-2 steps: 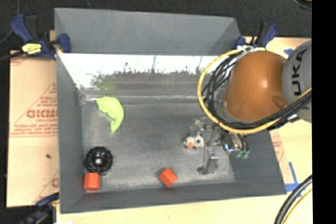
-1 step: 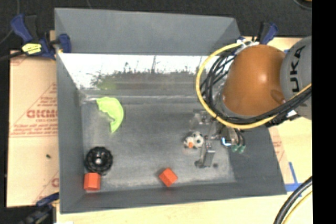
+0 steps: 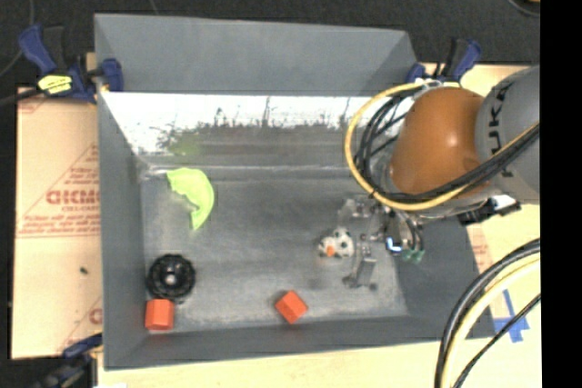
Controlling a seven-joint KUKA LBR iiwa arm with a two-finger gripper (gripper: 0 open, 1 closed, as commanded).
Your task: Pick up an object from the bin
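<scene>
My gripper (image 3: 366,268) is low over the right part of the bin floor, under the arm's orange dome. Just to its left lies a small white thing with an orange and dark spot (image 3: 335,245), close to the gripper; I cannot tell whether they touch. An orange cube (image 3: 290,306) sits on the floor further to the lower left, apart from the gripper.
At the bin's left lie a crumpled lime-green piece (image 3: 194,194), a black round knob-like thing (image 3: 171,276) and a second orange block (image 3: 159,314) in the front-left corner. The arm and its cables cover the bin's right side.
</scene>
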